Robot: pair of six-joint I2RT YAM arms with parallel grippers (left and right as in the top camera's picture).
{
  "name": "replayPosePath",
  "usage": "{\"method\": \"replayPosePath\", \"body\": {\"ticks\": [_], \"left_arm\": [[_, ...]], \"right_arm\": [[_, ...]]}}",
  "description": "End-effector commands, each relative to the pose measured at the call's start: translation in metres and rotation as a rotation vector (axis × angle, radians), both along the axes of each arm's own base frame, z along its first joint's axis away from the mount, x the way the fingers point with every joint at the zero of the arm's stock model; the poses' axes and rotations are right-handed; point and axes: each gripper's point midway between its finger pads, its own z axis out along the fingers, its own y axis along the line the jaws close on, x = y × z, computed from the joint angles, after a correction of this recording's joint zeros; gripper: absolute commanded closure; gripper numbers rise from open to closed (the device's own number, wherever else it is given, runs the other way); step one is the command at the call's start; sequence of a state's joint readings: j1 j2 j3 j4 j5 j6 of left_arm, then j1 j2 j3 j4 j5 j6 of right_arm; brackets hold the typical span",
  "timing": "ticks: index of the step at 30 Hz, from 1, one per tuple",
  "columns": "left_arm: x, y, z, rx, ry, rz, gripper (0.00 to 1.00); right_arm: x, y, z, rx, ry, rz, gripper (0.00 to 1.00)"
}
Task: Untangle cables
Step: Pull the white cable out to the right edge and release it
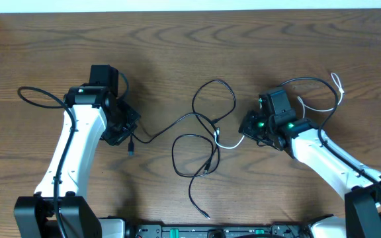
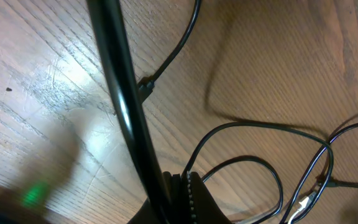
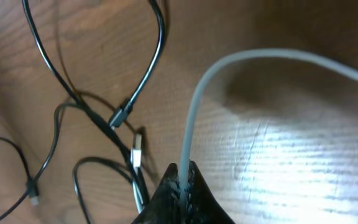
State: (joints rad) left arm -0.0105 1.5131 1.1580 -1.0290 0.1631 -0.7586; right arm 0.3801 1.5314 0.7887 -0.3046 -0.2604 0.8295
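The left end effector is clamped on a black cable at the left of the counter. The left wrist view shows that cord running straight into the closed fingers. The right end effector, right of centre, is pinched shut on the white cable. Between them lie the black loops, crossing one another and the white cord's near end.

If the arms draw straight apart, the crossing beside that white end could cinch tight instead of opening. A plug lying among the loops could catch a strand and drag the whole bundle. Either thin cord might also slide through the fingers under tension.

The left arm's own wire arcs at the far left, well apart from the work. The right arm's wire curves near the white cable's far tail and could foul it.
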Motion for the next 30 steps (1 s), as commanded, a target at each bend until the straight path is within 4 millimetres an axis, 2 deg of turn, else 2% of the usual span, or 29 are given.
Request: {"method": "replayPosePath", "body": {"ticks": [1,4,6,9,10,11,13,14,15,17,20,23,25,27,30], "left_arm": [[0.003,-0.001,0.004,-0.001,-0.008,-0.009,0.93],[0.002,-0.001,0.003,-0.001,-0.007,-0.009,0.92],[0.002,-0.001,0.003,-0.001,-0.005,-0.009,0.93],[0.001,-0.001,0.003,-0.001,-0.003,-0.009,0.92],[0.001,-0.001,0.003,-0.001,-0.003,-0.009,0.93],[0.001,-0.001,0.003,-0.001,-0.003,-0.009,0.93],[0.002,-0.001,0.003,-0.001,-0.003,-0.009,0.92],[0.002,-0.001,0.003,-0.001,-0.004,-0.009,0.93],[0.002,-0.001,0.003,-0.001,-0.004,-0.009,0.93],[0.002,-0.001,0.003,-0.001,-0.004,-0.009,0.92],[0.002,-0.001,0.003,-0.001,-0.004,-0.009,0.92],[0.002,-0.001,0.003,-0.001,-0.004,-0.009,0.92],[0.002,-0.001,0.003,-0.001,-0.004,-0.009,0.92],[0.002,-0.001,0.003,-0.001,-0.004,-0.009,0.92],[0.002,-0.001,0.003,-0.001,-0.004,-0.009,0.93]], "right_arm": [[0.021,0.006,0.017,-0.016,-0.171,0.128,0.99],[0.041,0.014,0.06,0.086,-0.315,0.213,0.99],[0.059,-0.001,0.089,0.105,-0.382,0.172,0.99],[0.089,-0.051,0.134,0.089,-0.491,0.039,0.99],[0.095,-0.066,0.143,0.081,-0.515,0.004,0.99],[0.104,-0.101,0.161,0.06,-0.559,-0.08,0.99],[0.108,-0.137,0.17,0.033,-0.585,-0.164,0.99],[0.108,-0.155,0.172,0.018,-0.59,-0.206,0.99],[0.106,-0.192,0.17,-0.013,-0.584,-0.292,0.99],[0.099,-0.232,0.163,-0.053,-0.55,-0.386,0.99],[0.075,-0.293,0.142,-0.176,-0.456,-0.543,0.99],[0.04,-0.345,0.121,-0.312,-0.323,-0.723,0.99],[0.018,-0.37,0.112,-0.384,-0.252,-0.811,0.99],[0.005,-0.385,0.109,-0.421,-0.22,-0.865,0.99],[-0.005,-0.4,0.109,-0.435,-0.211,-0.904,0.99]]}}
